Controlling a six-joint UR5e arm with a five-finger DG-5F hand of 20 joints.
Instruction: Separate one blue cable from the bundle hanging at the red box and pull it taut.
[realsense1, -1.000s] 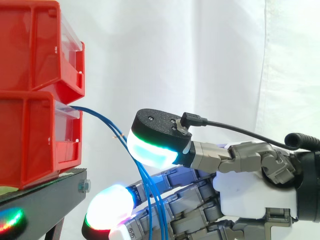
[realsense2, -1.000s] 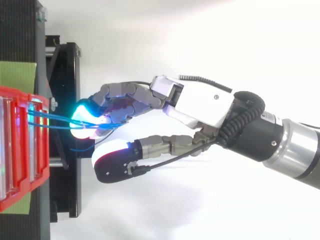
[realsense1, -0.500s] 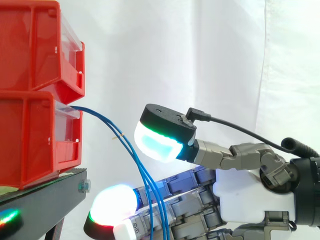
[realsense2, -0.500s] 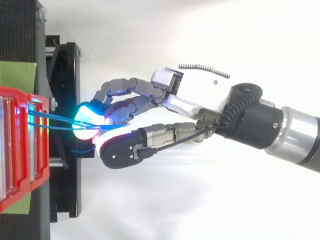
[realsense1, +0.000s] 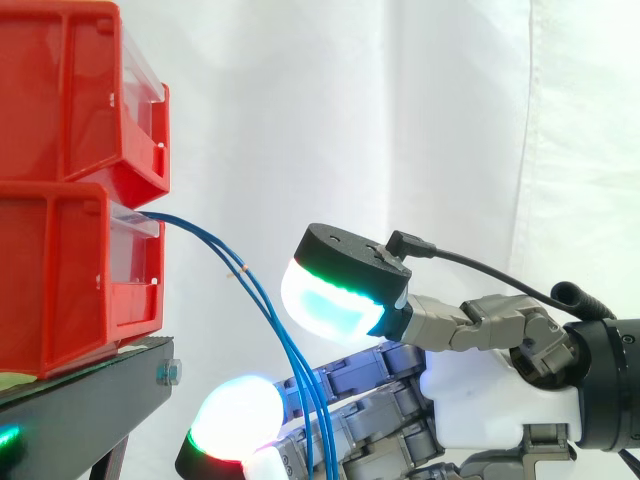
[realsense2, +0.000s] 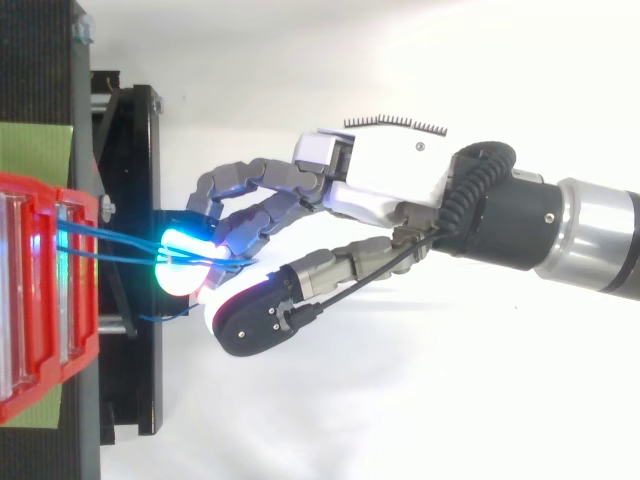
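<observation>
Red plastic bins stand stacked at the left of the side view, an upper bin (realsense1: 70, 90) on a lower bin (realsense1: 60, 270), both on a black stand (realsense1: 90, 390) before a white curtain (realsense1: 400, 120). From the front of the lower bin, over the top of its clear lip, a bundle of thin blue cables (realsense1: 240, 272) comes out. It runs a little way to the right, then bends down in a slack curve. The strands run close together and sag. Lower down they cross in front of the hand (realsense1: 480, 400) and leave the view at its bottom edge.

The hand reaches in from the right, its thumb level with the lower bin's front, near the bins but apart from them. Seen from above, the blue cables (realsense2: 110, 238) lead from the bin's rim across the stand's edge to the tip of the hand (realsense2: 390, 185). One blue strand curls loose just beside the stand. The hand does not grip the cables.

A green sheet (realsense2: 35, 150) lies on the stand under the bins in the top view. The arm (realsense2: 590, 235) enters there from the right edge.
</observation>
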